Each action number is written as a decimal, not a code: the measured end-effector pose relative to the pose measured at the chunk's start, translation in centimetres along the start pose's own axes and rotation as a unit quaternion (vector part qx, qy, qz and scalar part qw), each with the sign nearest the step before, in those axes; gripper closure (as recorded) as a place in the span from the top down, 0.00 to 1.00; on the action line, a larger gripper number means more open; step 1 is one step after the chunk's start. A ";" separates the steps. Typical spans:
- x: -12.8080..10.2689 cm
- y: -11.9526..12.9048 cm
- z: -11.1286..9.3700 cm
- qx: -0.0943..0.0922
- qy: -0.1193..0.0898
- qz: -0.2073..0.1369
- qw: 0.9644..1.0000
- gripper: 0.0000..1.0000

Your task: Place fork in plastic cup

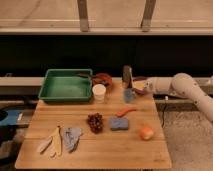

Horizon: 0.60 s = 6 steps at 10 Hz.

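Blue-grey and see-through, the plastic cup [129,95] stands upright toward the back right of the wooden desk [100,155]; the hand [137,86] hangs just behind and to the right of the cup, close over its rim, at the end of the pale arm [185,89] that reaches in from the cup's right; whether the hand is open or closed, or has anything in it, I cannot tell from here. The fork I cannot pick out for certain; nothing slender shows standing in the cup, and my guess is that it sits at the hand, lost against the dark behind; the broad beige things [54,142] lying far to the front left of the cup are not it.

What worries me is how crowded the cup is; a white cup [99,92] stands near on its left, and a dark cylinder [127,75] rises right behind it. The cup looks light; a fork is likely longer than this small tumbler is tall, so it would lean on the rim and might tip the cup over; a tine catching the rim on the way down could shove the cup sideways toward the white cup; let go off-centre, the fork would drop beside the cup onto the desk; and the hand, working so close, could knock the cylinder behind the cup.
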 end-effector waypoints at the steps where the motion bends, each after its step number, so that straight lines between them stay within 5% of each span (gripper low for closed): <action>1: -0.1 0.0 0.9 0.011 0.022 -0.016 1.000 0.00; 6: -0.2 -2.1 3.4 0.048 0.063 -0.052 0.996 0.00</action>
